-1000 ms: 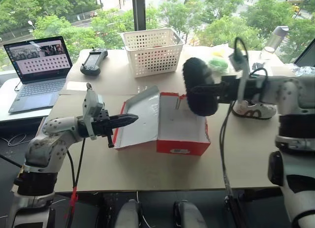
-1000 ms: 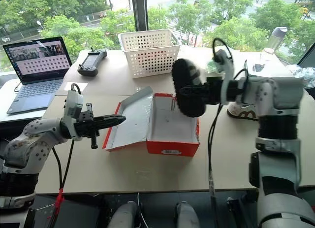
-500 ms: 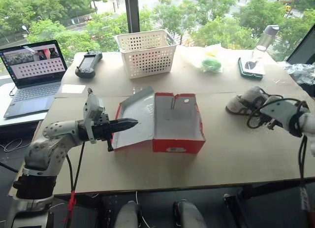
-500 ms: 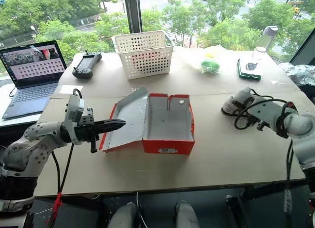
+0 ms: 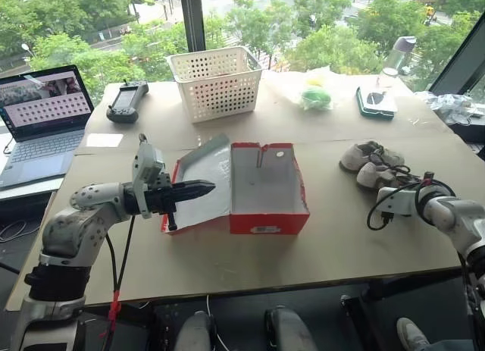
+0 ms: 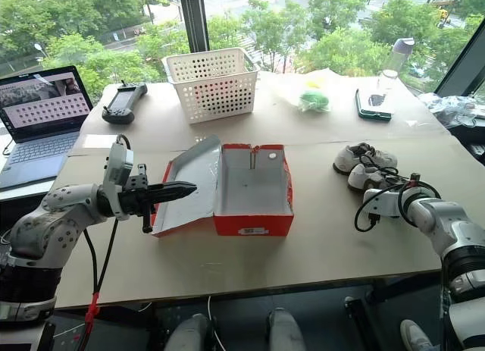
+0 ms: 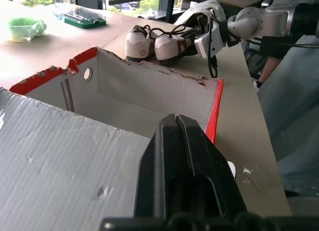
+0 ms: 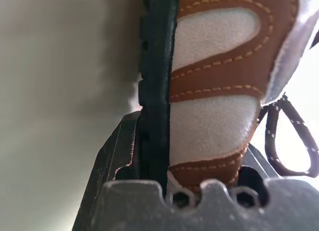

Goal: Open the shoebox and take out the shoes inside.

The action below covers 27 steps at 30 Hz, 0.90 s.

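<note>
The shoebox [image 5: 258, 188] lies open at the centre of the head view, on the brown table [image 5: 227, 260]. Its red walls frame a bare grey-white inside, and its lid [image 5: 203, 180] is folded out to the left and propped at a slant. We see the left gripper [image 5: 203, 189] at centre left, level and pointing right, its two black fingers pressed tight together with nothing between them. Its tip sits over the lid's pale inner face; we cannot tell whether it touches the cardboard.

At the lower right of the frame we see the right gripper [image 6: 377, 202] low over the table. In its wrist view its fingers [image 8: 117, 161] bracket the dark sole and the brown-and-white side of one sneaker, so we read it as clasping that shoe. The shoes [image 5: 369, 163] lie side by side on the table at centre right, well apart from the box, with dark laces trailing.

Farther back, in the upper half of the frame, we see a white perforated basket [image 5: 216, 82] just behind the box. A black handheld controller [image 5: 123, 102] lies to the left of the basket. An open laptop [image 5: 38, 123] stands at the far left edge. At upper right sit a green object in a clear bag [image 5: 315, 97], a dark green case [image 5: 376, 103] and a bottle [image 5: 395, 54] before the window.
</note>
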Tool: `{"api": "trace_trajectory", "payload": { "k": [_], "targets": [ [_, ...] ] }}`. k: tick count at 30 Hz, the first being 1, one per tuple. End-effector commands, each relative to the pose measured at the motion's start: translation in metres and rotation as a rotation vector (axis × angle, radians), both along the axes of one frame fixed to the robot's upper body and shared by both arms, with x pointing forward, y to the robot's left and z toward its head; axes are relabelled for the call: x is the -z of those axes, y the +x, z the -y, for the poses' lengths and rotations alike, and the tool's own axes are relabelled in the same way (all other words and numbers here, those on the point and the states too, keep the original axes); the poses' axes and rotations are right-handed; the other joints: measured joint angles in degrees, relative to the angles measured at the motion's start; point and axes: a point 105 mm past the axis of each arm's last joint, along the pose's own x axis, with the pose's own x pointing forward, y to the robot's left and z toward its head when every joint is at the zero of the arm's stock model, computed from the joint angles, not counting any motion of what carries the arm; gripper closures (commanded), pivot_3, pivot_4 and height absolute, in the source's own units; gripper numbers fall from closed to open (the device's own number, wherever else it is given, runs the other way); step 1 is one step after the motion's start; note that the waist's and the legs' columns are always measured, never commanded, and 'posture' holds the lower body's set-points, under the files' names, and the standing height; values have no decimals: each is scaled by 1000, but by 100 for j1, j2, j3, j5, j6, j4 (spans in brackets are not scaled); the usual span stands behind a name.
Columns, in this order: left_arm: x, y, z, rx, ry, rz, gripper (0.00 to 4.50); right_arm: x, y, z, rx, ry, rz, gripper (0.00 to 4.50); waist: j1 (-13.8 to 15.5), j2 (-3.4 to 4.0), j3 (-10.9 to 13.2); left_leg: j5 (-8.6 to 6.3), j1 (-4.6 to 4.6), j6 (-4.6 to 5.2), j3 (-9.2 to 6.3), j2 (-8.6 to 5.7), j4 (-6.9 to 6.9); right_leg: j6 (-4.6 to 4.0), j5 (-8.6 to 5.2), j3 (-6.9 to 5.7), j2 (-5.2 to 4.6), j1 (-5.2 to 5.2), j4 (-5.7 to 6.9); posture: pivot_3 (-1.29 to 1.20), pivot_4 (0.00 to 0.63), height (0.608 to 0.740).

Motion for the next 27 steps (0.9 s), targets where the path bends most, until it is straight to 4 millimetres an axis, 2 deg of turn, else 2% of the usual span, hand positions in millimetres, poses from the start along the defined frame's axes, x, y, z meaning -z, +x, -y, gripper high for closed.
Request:
{"api": "trace_trajectory", "payload": {
  "k": [1,3,10,16,19,24,27],
  "targets": [
    [-8,-2,0,1,4,41,4500,-5,1,2,56,147,-42,1325,-12,-2,1,0,17,0,-2,1,-1,-1,-1,-3,1,20,-3,0,150,733],
    [-8,-2,-1,-1,5,41,4500,-4,-4,2,114,300,-126,642,-3,-2,1,-1,28,-1,-5,2,-2,-3,-2,-6,-1,34,-4,0,150,733],
    [-8,0,0,-1,4,37,4500,-11,-39,-16,268,808,-495,642,66,-2,1,-2,26,0,-17,7,-3,-4,-3,-19,0,39,-5,0,150,733],
    [-8,1,0,0,4,39,4500,-38,-43,-17,315,989,-479,642,95,-1,1,-3,21,-1,-15,6,-4,-12,-8,-25,-5,30,-5,0,150,733],
    [-9,2,-2,-10,5,43,4500,-60,-49,-19,303,1088,-471,642,107,0,2,-3,13,-1,-14,5,-4,-12,-8,-24,-6,23,-6,0,150,733],
    [-10,3,-4,-29,3,48,4500,-78,-70,-14,299,1081,-510,642,210,1,3,-4,6,0,-11,5,-8,-15,-10,-24,-5,12,-7,0,150,733],
    [-11,3,-4,-28,4,47,4500,-83,-64,2,360,1065,-433,642,225,1,3,-6,5,0,-10,6,-10,-16,-12,-26,-6,14,-13,0,150,733]
  ]
}}
